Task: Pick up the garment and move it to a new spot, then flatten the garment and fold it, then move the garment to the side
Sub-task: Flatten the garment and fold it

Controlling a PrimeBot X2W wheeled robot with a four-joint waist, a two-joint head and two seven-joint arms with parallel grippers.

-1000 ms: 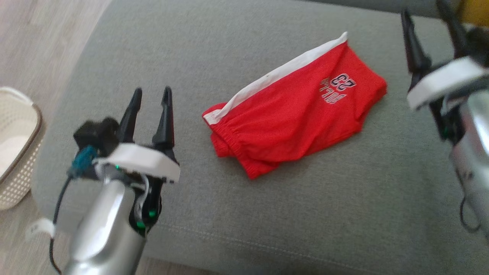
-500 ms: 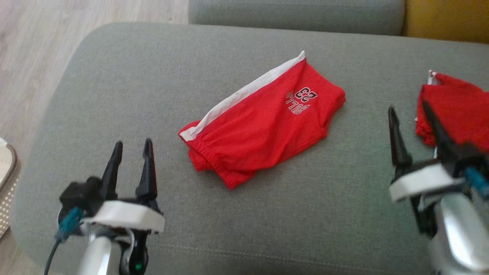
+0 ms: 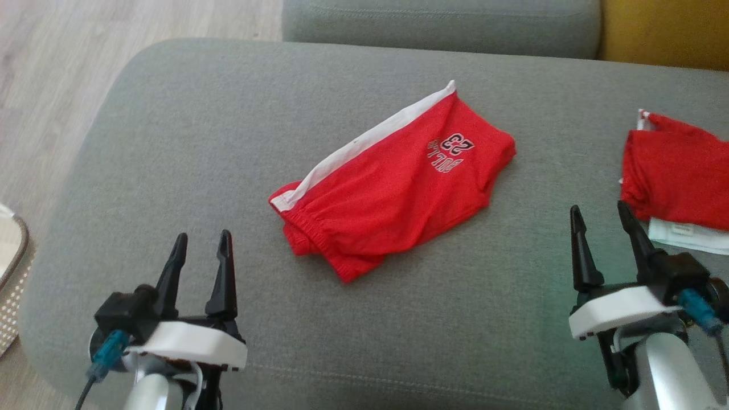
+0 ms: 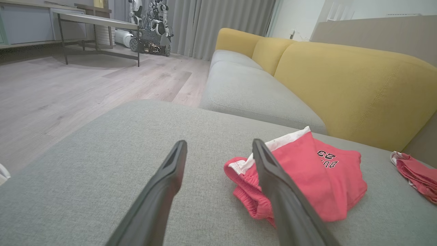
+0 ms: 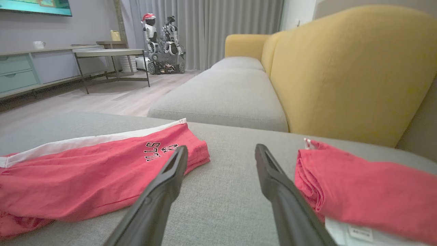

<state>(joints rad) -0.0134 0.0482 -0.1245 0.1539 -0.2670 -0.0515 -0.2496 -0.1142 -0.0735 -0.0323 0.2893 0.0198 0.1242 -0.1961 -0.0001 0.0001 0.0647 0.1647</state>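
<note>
The shorts (image 3: 393,182) lie crumpled near the middle of the grey seat cushion (image 3: 171,142). The white side stripe runs along the far edge, the elastic waistband points toward the robot's left, and the printed number sits at the right end. The legs appear doubled over one another, but the cloth is wrinkled, so flattening is judged incomplete.

A second red garment (image 3: 678,176) rests well apart at the right of the cushion on top of a pale item. It probably marks the side spot for finished pieces.

The left gripper (image 3: 203,234) hovers over bare cushion near the waistband end with its fingers spread and nothing between them. The right gripper (image 3: 598,206) hovers between the shorts and the second garment, likewise spread and empty. Each is placed to reach one end of the shorts.

A basket (image 3: 11,267) stands on the floor at the left. The yellow backrest (image 3: 660,28) rises behind the cushion
</note>
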